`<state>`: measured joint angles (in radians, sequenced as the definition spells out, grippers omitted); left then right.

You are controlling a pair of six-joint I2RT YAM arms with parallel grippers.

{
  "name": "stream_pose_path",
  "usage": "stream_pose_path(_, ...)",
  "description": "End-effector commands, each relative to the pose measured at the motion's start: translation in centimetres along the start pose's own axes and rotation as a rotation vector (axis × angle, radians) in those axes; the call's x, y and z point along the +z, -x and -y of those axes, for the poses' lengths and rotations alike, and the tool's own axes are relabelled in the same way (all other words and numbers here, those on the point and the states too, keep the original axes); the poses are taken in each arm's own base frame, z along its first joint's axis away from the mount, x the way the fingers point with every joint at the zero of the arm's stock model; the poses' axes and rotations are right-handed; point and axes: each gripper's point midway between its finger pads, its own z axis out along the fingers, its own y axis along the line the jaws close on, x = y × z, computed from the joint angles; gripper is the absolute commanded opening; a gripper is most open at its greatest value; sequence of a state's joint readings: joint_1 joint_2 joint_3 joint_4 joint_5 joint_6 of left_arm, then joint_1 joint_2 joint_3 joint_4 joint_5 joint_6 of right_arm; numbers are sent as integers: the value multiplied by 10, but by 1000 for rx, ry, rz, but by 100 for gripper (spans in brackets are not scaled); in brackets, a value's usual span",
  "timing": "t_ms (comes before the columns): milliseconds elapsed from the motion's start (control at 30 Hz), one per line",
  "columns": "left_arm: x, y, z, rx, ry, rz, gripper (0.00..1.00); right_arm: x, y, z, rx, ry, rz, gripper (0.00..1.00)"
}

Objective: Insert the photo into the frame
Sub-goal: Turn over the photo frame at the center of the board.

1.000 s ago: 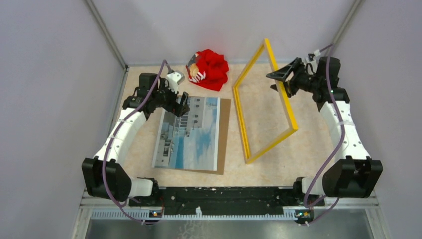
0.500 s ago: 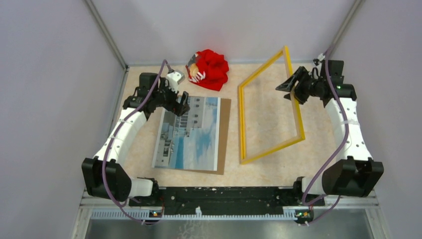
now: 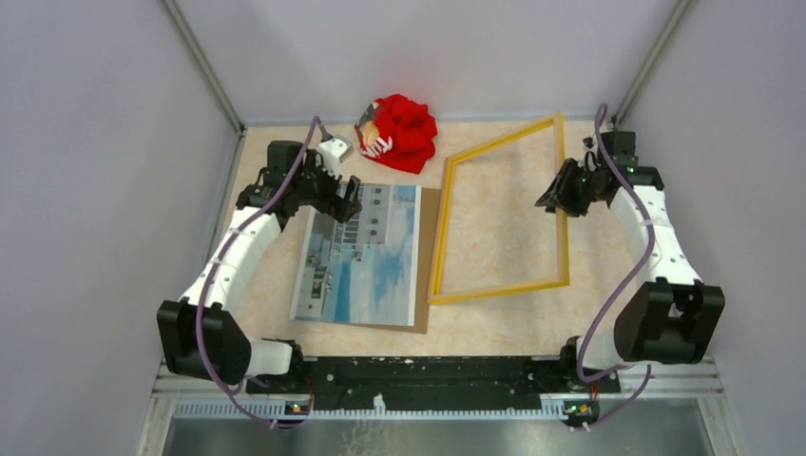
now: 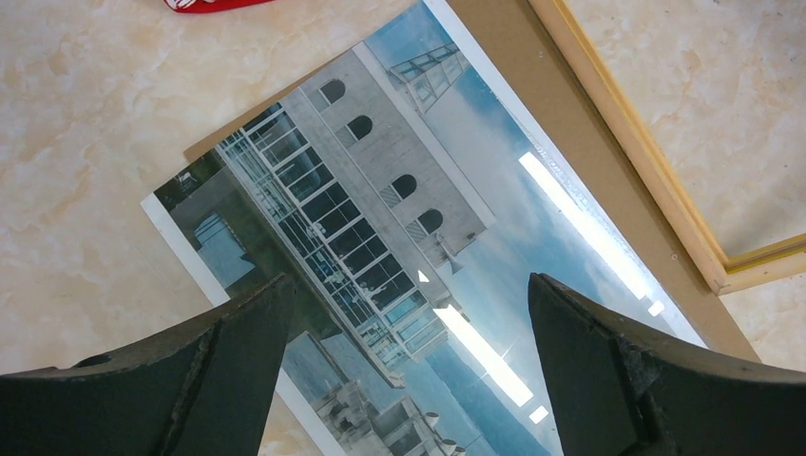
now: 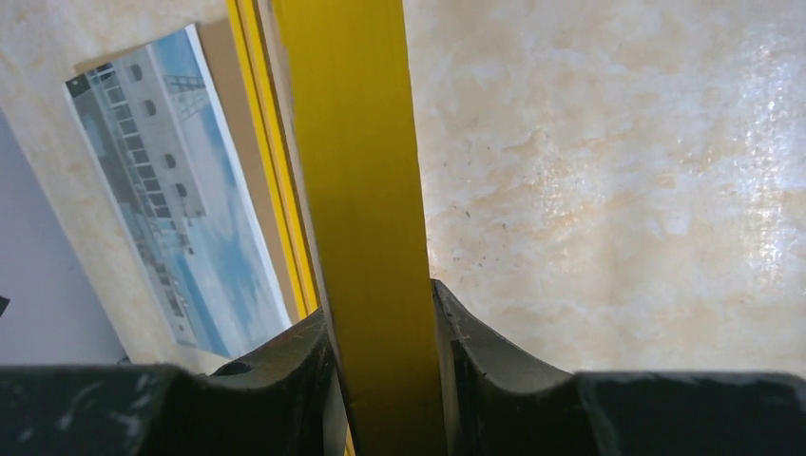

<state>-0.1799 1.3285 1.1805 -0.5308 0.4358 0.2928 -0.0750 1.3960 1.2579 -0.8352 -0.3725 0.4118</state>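
The photo (image 3: 366,255) of a pale building under blue sky lies flat on a brown backing board (image 3: 430,242), left of centre. It also shows in the left wrist view (image 4: 418,199) and the right wrist view (image 5: 171,190). The yellow frame (image 3: 494,157) lies low and tilted on the right of the table, its left rail beside the board. My right gripper (image 3: 563,195) is shut on the frame's right rail (image 5: 366,190). My left gripper (image 3: 344,201) is open and empty, hovering over the photo's far end; its fingertips (image 4: 238,328) straddle the building.
A red cloth bundle (image 3: 399,131) with a printed picture on it lies at the back, between the arms. Grey walls close the table on the left, back and right. The frame's wood-coloured rail (image 4: 627,142) runs close beside the board.
My right gripper has swung the frame down from nearly upright to lying low, and has moved right and nearer. The frame's left rail now rests by the board. The left arm has not moved.
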Motion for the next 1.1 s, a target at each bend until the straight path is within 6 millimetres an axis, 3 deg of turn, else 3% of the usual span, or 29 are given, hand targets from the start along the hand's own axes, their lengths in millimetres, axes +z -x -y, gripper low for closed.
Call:
stream_pose_path(0,-1,7,-2,32,16,31,98,6,12,4,-65,-20,22,32)
stream_pose_path(233,1,3,-4,35,28,20,98,48,-7,14,-148,-135,-84,30)
stream_pose_path(600,2,-6,-9,63,48,-3,98,89,0,72,-173,-415,-128,32)
stream_pose_path(733,3,-7,-10,64,51,-6,98,105,-13,99,-200,-520,-170,32)
stream_pose_path(933,5,-7,-12,69,57,-8,98,112,-22,124,-221,-657,-204,32)
stream_pose_path(1067,7,-8,-11,73,46,-10,98,108,-18,141,-240,-765,-192,39)
